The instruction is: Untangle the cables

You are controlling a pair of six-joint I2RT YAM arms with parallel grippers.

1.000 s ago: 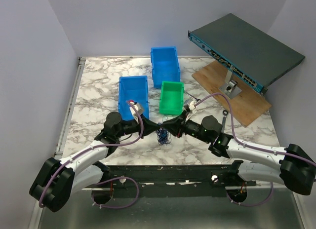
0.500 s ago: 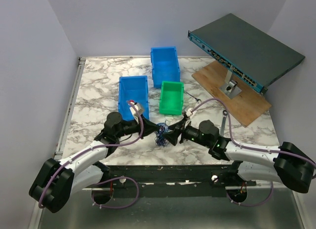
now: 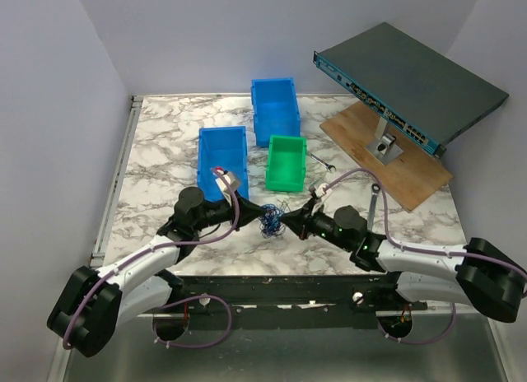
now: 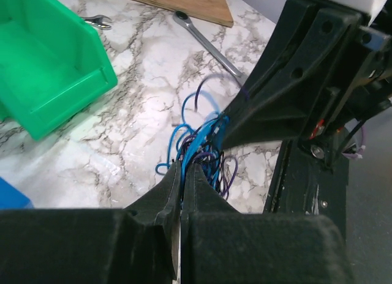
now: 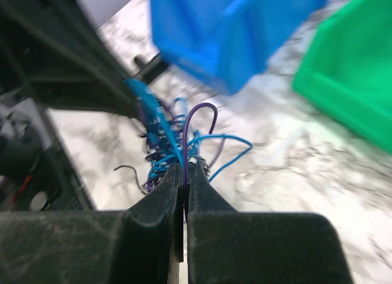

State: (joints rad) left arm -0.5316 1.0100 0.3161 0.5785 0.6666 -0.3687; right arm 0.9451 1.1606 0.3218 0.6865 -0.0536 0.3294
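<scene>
Green bin (image 3: 286,162) and blue bins (image 3: 222,156) sit mid-frame. Your left gripper (image 4: 182,171) and right gripper (image 5: 185,174) are both pinched shut on the cables (image 4: 199,134), a curly blue-purple snarl.

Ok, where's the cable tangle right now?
In the top view, the cables are bunched between the left claw and right claw, just on the near side of the green bin.

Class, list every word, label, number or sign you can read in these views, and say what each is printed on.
No text is readable.
The network switch: pale marks along its front strip, too small to read.
The green bin: no lettering.
Nothing else shows any writing.
</scene>
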